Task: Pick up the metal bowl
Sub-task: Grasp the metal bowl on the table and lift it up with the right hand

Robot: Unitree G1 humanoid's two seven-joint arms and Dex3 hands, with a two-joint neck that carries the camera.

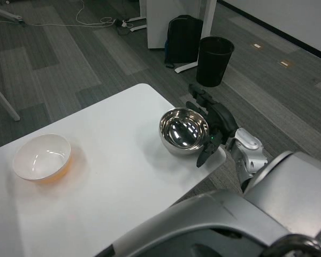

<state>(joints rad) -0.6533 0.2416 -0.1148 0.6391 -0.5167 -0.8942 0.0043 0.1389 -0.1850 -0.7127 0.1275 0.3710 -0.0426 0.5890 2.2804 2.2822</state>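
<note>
Now the shiny round metal bowl (184, 130) sits near the right edge of the white surface (112, 182), and the right hand (211, 124) cups its right side, fingers spread along the far rim and thumb by the near wall. Whether they press the metal I cannot tell. The polished, curved wall could slide out of a loose grip, or a nudge might tip the bowl off the close edge. A white bowl with an orange outside (41, 158) rests far left.
</note>
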